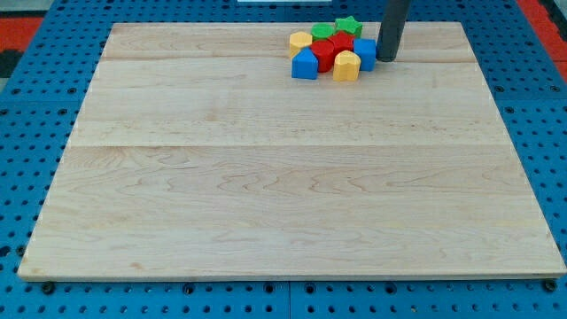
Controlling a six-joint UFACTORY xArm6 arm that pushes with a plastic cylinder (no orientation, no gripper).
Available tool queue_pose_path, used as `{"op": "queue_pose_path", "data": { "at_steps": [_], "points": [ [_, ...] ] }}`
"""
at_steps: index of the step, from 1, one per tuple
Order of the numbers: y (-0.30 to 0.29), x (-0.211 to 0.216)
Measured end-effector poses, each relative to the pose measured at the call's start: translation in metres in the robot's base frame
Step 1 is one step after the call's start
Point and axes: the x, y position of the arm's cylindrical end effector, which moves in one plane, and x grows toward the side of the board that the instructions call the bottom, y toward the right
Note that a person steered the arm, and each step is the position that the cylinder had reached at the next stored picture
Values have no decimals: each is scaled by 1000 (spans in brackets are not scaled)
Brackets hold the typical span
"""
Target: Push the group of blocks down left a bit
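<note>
The wooden board (pixel 266 177) fills most of the view, a pale maple surface lying on a blue perforated table (pixel 27 151), with a strip of red (pixel 22 22) showing in the view's top left corner. All the blocks sit packed together near the board's top edge, a little to the view's right of centre. Farthest to the view's left in the cluster is a yellow block (pixel 300 41), with a blue triangular block just below it at the cluster's lower left. Next comes a green block (pixel 322 32) at the top, and beneath it a red block (pixel 325 54), which touches the blue triangular block. Further right a green star (pixel 347 26) stands at the top, a second red block (pixel 343 43) lies under it, and a yellow rounded block (pixel 346 66) sits at the cluster's lower edge. A second blue block (pixel 365 52) closes the group on the view's right. There are no fingers on this arm, only a dark rod; my tip (pixel 386 58) rests on the board just beside that right-hand blue block, and I cannot tell whether it touches it.
</note>
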Motion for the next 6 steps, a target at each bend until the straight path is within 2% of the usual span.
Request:
{"op": "queue_pose_path", "data": {
  "at_steps": [1, 3, 4, 5, 6],
  "points": [
    [10, -7],
    [80, -81],
    [49, -82],
    [-30, -82],
    [-79, -81]
  ]
}}
